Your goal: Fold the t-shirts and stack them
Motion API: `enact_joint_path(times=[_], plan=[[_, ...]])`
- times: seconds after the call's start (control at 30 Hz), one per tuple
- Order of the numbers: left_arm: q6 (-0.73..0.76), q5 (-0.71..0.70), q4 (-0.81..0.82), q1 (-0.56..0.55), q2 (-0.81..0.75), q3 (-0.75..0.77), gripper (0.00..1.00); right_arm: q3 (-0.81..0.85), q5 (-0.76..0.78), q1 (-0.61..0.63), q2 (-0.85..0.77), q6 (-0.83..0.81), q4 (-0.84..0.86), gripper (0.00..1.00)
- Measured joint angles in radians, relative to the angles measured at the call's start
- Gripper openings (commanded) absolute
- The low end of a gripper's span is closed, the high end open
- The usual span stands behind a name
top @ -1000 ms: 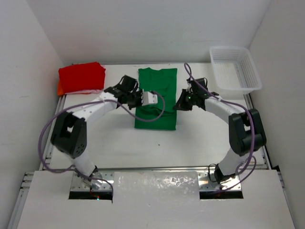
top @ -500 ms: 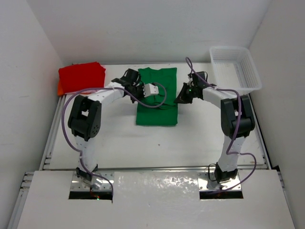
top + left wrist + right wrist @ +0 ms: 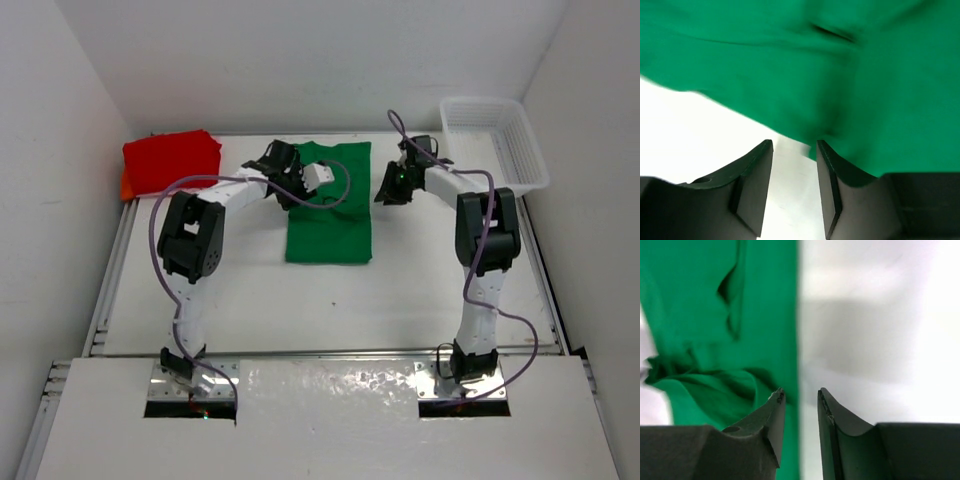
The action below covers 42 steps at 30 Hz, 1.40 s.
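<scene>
Reaching farther back than before, I am parting the left gripper (image 3: 794, 146) and right gripper (image 3: 800, 392), both empty, over the green t-shirt (image 3: 329, 228).

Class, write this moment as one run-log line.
left gripper: open, at left edge of green shirt | right gripper: open, at its right edge | red shirt: folded, far left | basket: far right
</scene>
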Motion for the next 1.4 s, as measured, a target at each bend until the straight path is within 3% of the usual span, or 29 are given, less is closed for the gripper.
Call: enact_joint_path(times=[0.13,0.23,0.33,0.43,0.63,0.83,1.1,1.4], plan=[[-0.107,-0.058,0.018,0.028,0.047,0.120,0.41,0.035,0.105,-0.018,-0.039,-0.123,-0.031,0.32],[-0.167,-0.088,0.017,0.071,0.051,0.195,0.39,-0.051,0.153,-0.012,-0.159,-0.193,-0.008,0.25],[-0.176,-0.094,0.006,0.108,0.045,0.233,0.34,-0.192,0.145,0.028,-0.325,-0.223,0.034,0.22],[-0.110,-0.041,-0.090,0.134,0.018,0.235,0.34,-0.269,0.065,0.101,-0.392,-0.213,0.105,0.17],[0.011,0.152,-0.305,0.090,-0.073,0.164,0.34,-0.318,-0.180,0.153,-0.216,0.016,0.419,0.05],[-0.101,0.317,-0.276,0.052,-0.083,0.053,0.36,-0.372,-0.247,0.138,-0.053,0.227,0.601,0.03],[-0.306,0.204,-0.023,0.055,0.054,0.032,0.37,-0.343,-0.163,0.088,-0.009,0.261,0.654,0.00],[-0.412,0.046,0.064,0.058,0.086,0.021,0.47,-0.250,-0.086,0.023,0.035,0.208,0.565,0.00]])
